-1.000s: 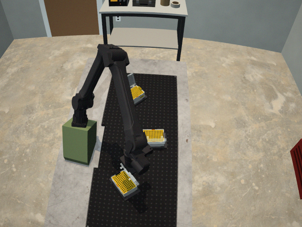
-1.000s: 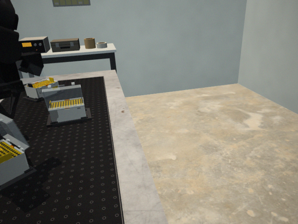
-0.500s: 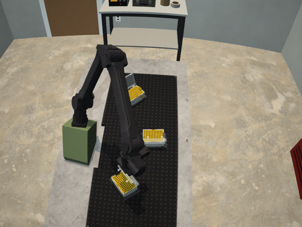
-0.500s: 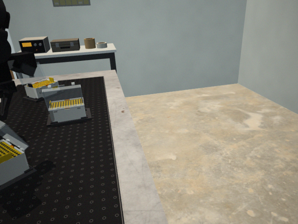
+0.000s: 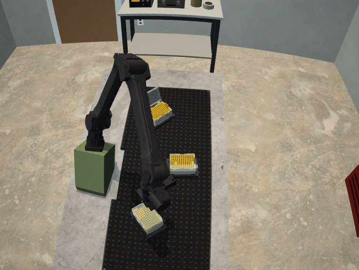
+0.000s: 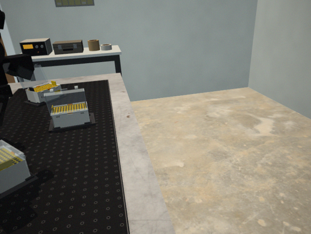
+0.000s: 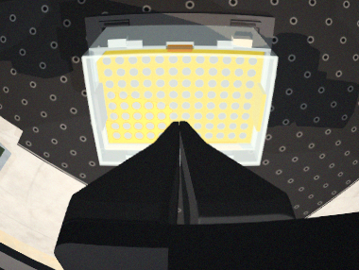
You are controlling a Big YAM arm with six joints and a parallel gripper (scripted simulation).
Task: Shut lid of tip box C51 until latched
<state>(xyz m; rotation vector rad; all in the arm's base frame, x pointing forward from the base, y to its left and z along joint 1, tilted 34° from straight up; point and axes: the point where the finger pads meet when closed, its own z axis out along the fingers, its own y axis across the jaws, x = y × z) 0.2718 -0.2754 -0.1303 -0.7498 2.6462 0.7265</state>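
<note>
My gripper is shut and empty, its tips over the front half of the H3 box's lid; contact is unclear. The clear lid lies down over the yellow tip rack; I cannot tell whether it is latched. The H3 box looks flat on its holder plate. The H2 box has its lid standing open. The H1 box also has its lid raised. No sticker ID is readable. The arm hides the fingertips in the top view.
The arm's upper links pass above the mat between the H1 and H3 boxes, and its wrist hangs beside the H2 box. The green base block stands at the left in the top view. A bench with equipment stands beyond the table.
</note>
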